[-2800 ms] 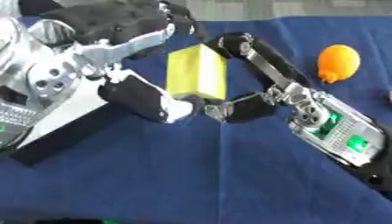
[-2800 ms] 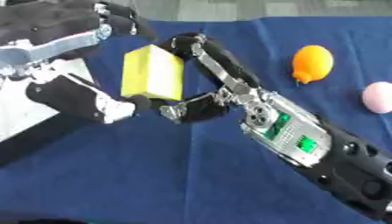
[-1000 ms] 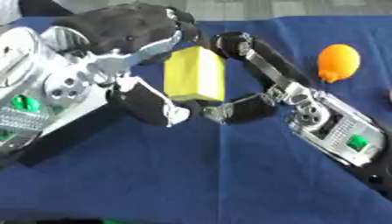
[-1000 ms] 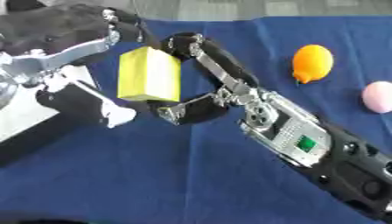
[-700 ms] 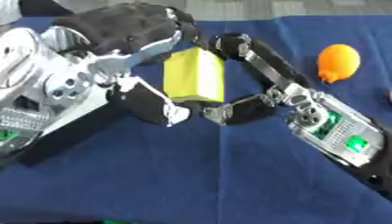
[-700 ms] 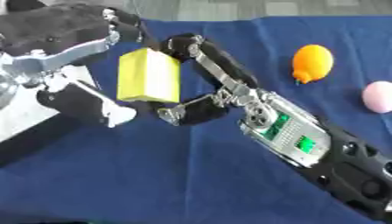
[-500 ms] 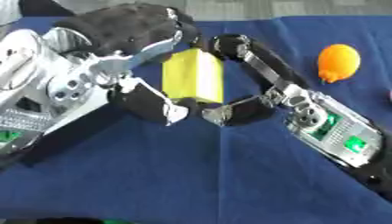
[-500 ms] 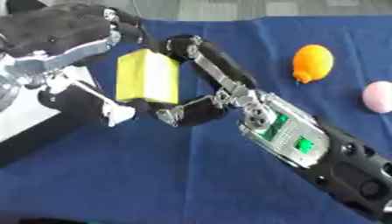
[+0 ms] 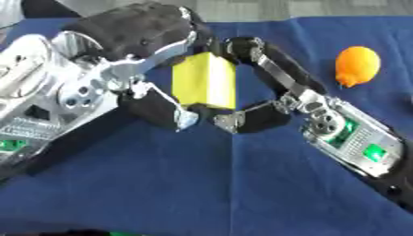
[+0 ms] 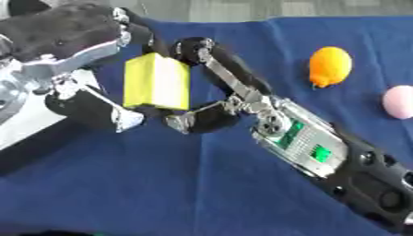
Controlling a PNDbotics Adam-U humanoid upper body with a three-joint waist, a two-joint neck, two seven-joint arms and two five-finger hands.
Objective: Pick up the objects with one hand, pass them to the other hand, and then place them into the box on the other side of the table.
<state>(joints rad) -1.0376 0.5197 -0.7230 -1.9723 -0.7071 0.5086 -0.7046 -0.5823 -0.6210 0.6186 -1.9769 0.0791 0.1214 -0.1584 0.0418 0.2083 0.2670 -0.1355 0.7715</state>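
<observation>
While both hands are on the yellow block (image 9: 206,86), the handover looks mid-way, so I'd judge the right hand (image 9: 262,99) shouldn't let go till the left hand (image 9: 141,69) has it pinched top & bottom. Left eye view: block is matte, boxy w/ rounded edges, held above the blue cloth (image 9: 202,184) near the middle of the view; both hands curl round it. Right eye view: glossy, lemon-shaped orange fruit (image 10: 330,66) toward the far-right corner, smooth pink round thing (image 10: 398,102) at the right edge; block seen between both hands.
</observation>
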